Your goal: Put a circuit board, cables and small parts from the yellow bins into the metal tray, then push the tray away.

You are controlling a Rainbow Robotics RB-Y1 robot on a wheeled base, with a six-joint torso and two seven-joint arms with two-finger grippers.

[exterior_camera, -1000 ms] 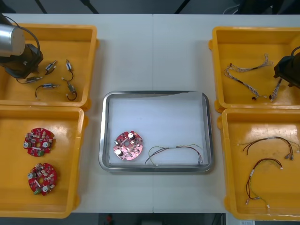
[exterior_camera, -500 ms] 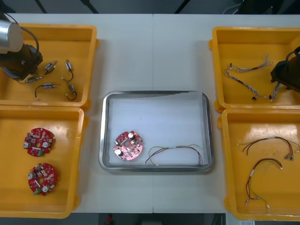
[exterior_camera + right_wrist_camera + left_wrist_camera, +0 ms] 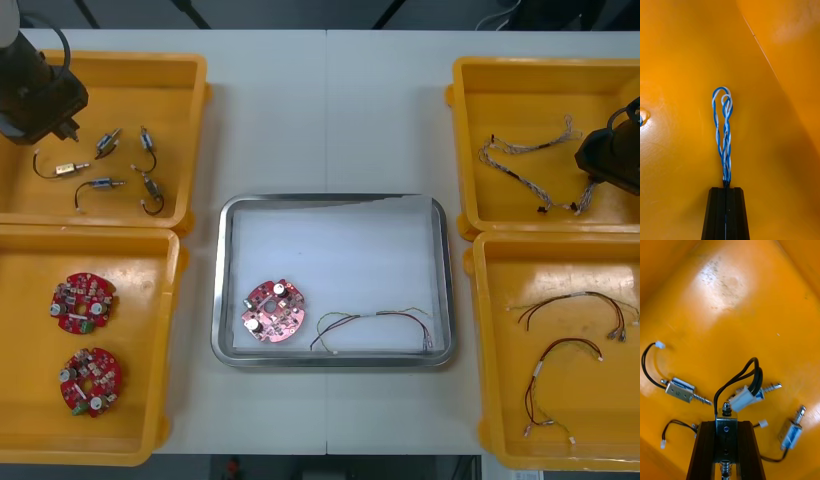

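Front view | yellow bins (image 3: pixel 100 62) 4 | circuit boards (image 3: pixel 84 302) 3 | metal tray (image 3: pixel 330 201) 1

Left arm, front view: black blocky left wrist housing (image 3: pixel 38 98), angular in outline, joined to a smooth silver-grey cylindrical link (image 3: pixel 6 25).
Left arm cable: thin black left cable (image 3: pixel 62 48), curved in an arc over the housing.
Right arm, front view: black faceted right wrist housing (image 3: pixel 612 160), matte, with slanted edges.
Right arm cable: thin black right cable (image 3: pixel 627 108), looped above the housing.
Left gripper (image 3: pixel 726 423), left wrist view: two flat black left fingers (image 3: pixel 704 452), straight-sided bars with square tips and a slight sheen along the edges.
Right gripper (image 3: pixel 726 188), right wrist view: two black right fingers (image 3: pixel 716 215), widening toward the base, with bevelled outer corners at the tips.
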